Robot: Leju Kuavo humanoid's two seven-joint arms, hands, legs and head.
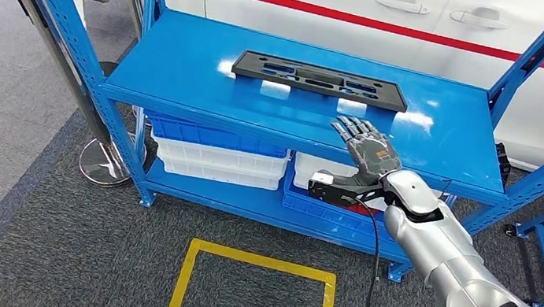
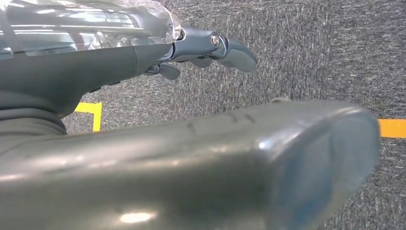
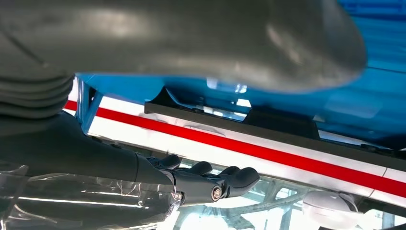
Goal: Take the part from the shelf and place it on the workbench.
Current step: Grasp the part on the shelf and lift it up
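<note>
Black part [image 1: 320, 80]: lying flat on the top board of the blue shelf [image 1: 184, 70], upper centre of the head view. Right hand [image 1: 365, 148]: hovering over the shelf's front edge, just right of centre, fingers stretched out and apart, grasping nothing, short of the part. Left hand [image 2: 210, 48]: hanging over grey carpet with yellow floor tape [image 2: 91, 112], fingers loosely extended, grasping nothing. White and blue bins [image 1: 217, 154]: sitting on the lower shelf level.

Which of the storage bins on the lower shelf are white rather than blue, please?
The white bins are the stack under the shelf's left half, beneath a blue bin. The bin to their right, behind the right hand, is white too, on top of a blue one.
</note>
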